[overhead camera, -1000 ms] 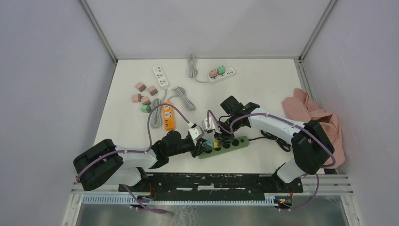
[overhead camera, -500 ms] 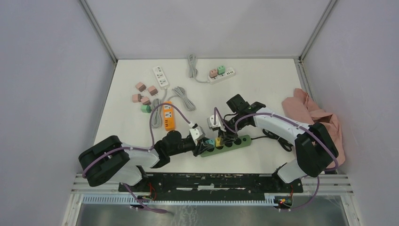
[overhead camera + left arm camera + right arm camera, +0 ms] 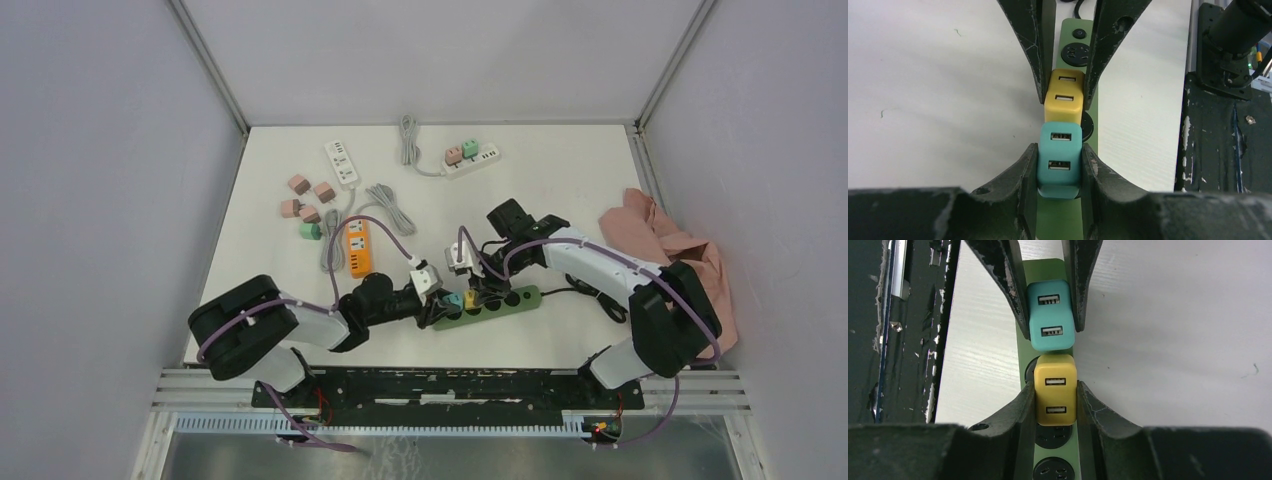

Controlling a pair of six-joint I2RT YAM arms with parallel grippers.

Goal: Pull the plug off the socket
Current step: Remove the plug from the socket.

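Observation:
A green socket strip (image 3: 500, 302) lies near the table's front edge with a teal plug (image 3: 453, 299) and a yellow plug (image 3: 470, 297) side by side on it. My left gripper (image 3: 1059, 150) is shut on the teal plug (image 3: 1059, 160), one finger pressed to each side. My right gripper (image 3: 1055, 390) is shut on the yellow plug (image 3: 1055, 395) in the same way. The two grippers face each other along the strip (image 3: 1075, 22), fingertips almost meeting. How deep either plug sits in its socket is hidden.
An orange strip (image 3: 358, 247) and grey cables (image 3: 390, 207) lie behind the left arm. Loose pink plugs (image 3: 305, 198), a white strip (image 3: 341, 163) and another white strip carrying plugs (image 3: 470, 158) lie farther back. A pink cloth (image 3: 670, 255) is bunched at the right edge.
Both grippers, the plugs and the green strip have shifted together a little to the right and away from the front edge. Both grips have stayed shut.

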